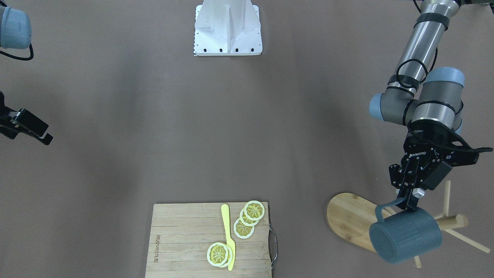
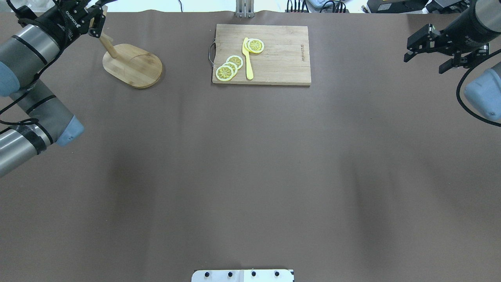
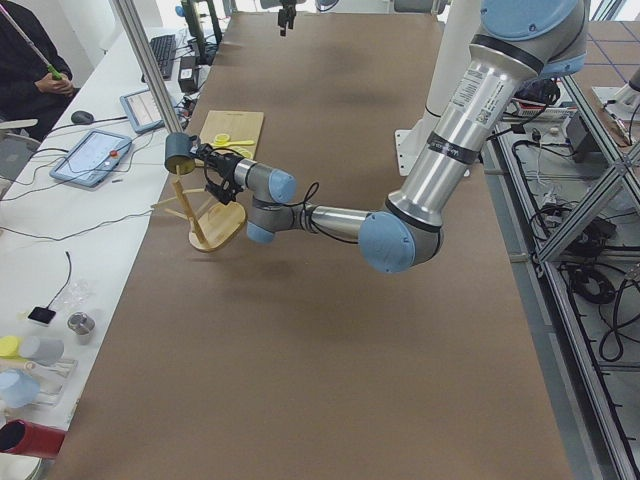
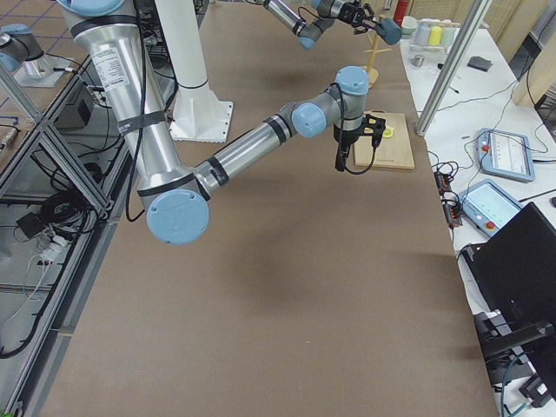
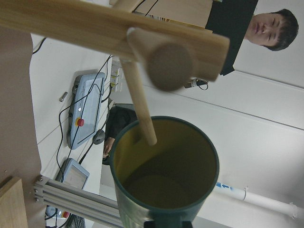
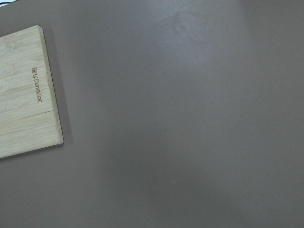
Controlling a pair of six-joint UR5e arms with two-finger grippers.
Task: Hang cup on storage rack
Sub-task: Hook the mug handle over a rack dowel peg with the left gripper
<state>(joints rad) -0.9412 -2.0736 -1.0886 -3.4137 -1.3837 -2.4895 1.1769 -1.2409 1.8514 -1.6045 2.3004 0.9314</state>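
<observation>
The slate-blue cup (image 1: 405, 235) lies tilted on its side in the air over the storage rack. My left gripper (image 1: 409, 204) is shut on its handle (image 1: 382, 210). The rack has an oval base (image 1: 349, 216), a thick post (image 1: 455, 221) and thin pegs (image 1: 446, 197). In the left wrist view the cup's yellowish-green inside (image 5: 164, 175) faces the camera. A thin peg (image 5: 140, 102) reaches from the post (image 5: 95, 26) to the cup's mouth. The overhead view shows the rack base (image 2: 133, 64) but not the cup. My right gripper (image 2: 426, 53) hangs open and empty at the far right.
A rectangular bamboo cutting board (image 1: 181, 247) holds lemon slices (image 1: 252, 211) and a yellow knife (image 1: 228, 235); its corner shows in the right wrist view (image 6: 26, 95). The white robot base plate (image 1: 227, 29) sits at the table's robot side. An operator (image 5: 273, 28) stands beyond the table.
</observation>
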